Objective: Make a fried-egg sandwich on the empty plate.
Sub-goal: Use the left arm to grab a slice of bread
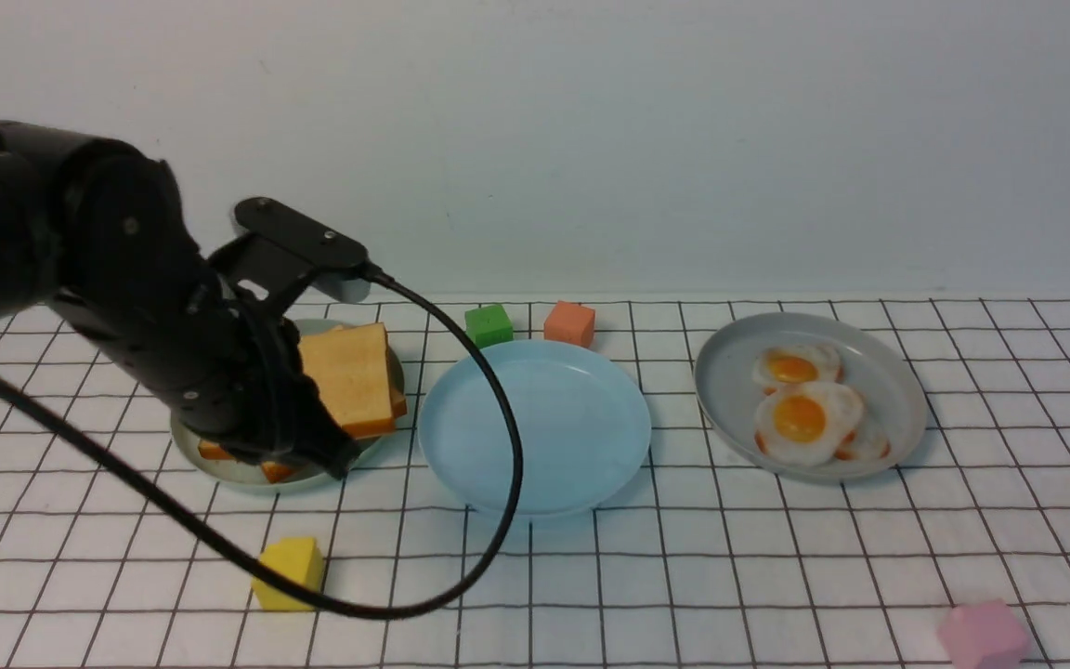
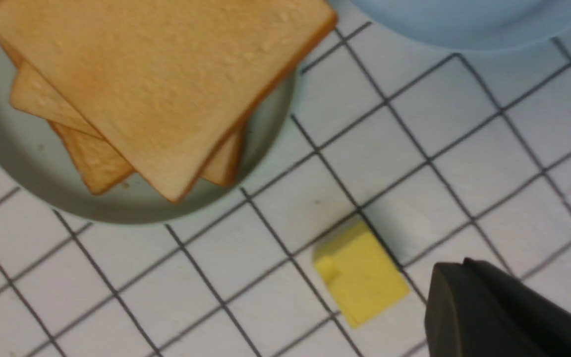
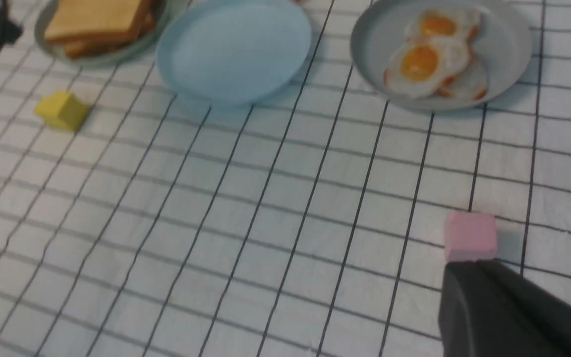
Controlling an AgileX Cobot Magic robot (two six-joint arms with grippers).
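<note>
White gridded cloth covers the counter (image 1: 776,557), with a plain pale wall behind. Nearest lie a yellow block (image 1: 287,573) and a pink block (image 1: 983,634), both matte and soft-edged. The right end effector (image 3: 456,282) hangs high above the counter, shut tight and empty.

Further in, the left end effector (image 2: 449,292) is by the near edge of the grey-green plate (image 2: 28,168), closed on nothing. On that plate square toast slices (image 1: 349,376) lie fanned in a loose stack, with grainy golden faces and darker crusts. Just beside it lies the empty plate (image 1: 554,418), smooth sky-blue plastic with a low rim and nothing on it. To its right a grey plate (image 1: 730,372) carries overlapping glossy fried eggs (image 1: 800,418).

No part of the sandwich is placed, so the step looks like fetching the first toast. The fingers should open, pinch only the top slice's overhanging corner, and lift level so lower slices are not dragged.

Farthest back sit a green block (image 1: 489,325) and an orange block (image 1: 569,322).
</note>
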